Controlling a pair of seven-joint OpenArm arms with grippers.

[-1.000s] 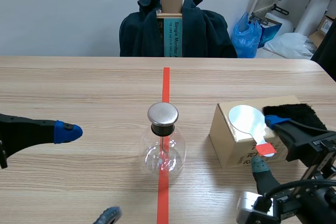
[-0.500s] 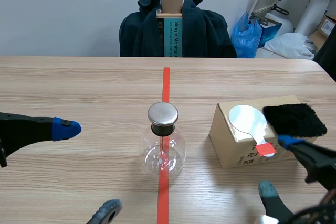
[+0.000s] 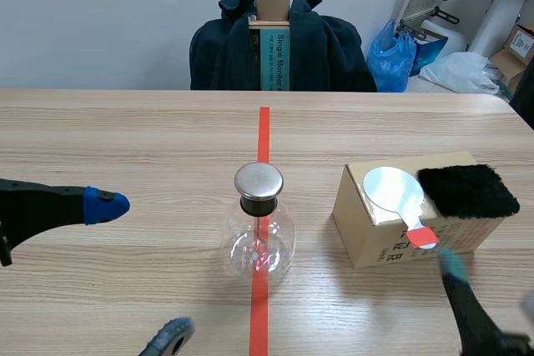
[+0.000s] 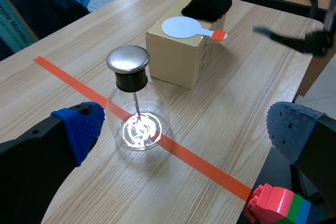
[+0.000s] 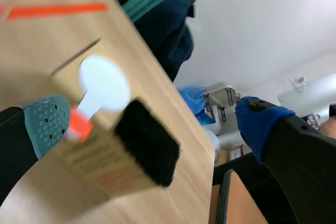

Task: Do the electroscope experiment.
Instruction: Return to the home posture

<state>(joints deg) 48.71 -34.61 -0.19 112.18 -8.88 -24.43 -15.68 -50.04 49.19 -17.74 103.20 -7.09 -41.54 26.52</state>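
The electroscope, a round glass flask (image 3: 259, 239) with a metal cap (image 3: 258, 181), stands on the red tape line. To its right a cardboard box (image 3: 375, 235) carries a silver disc paddle (image 3: 392, 189) with a red handle and a black fur pad (image 3: 467, 191). My left gripper (image 3: 138, 273) is open, left of the flask. In the left wrist view the flask (image 4: 137, 124) stands between the open fingers of that gripper (image 4: 184, 124). My right gripper (image 5: 152, 124) is open, with the fur pad (image 5: 147, 142) and paddle (image 5: 102, 82) ahead of it. It holds nothing.
A chair draped with a dark coat (image 3: 279, 43) and an upright box stands behind the table's far edge. Bags and clutter (image 3: 417, 47) lie at the back right. Coloured toy bricks (image 4: 278, 205) show under my left gripper. One right finger (image 3: 461, 293) sits by the front edge.
My right gripper has drawn back from the box toward the front right corner and risen. The left gripper, flask, paddle and fur pad have stayed put.
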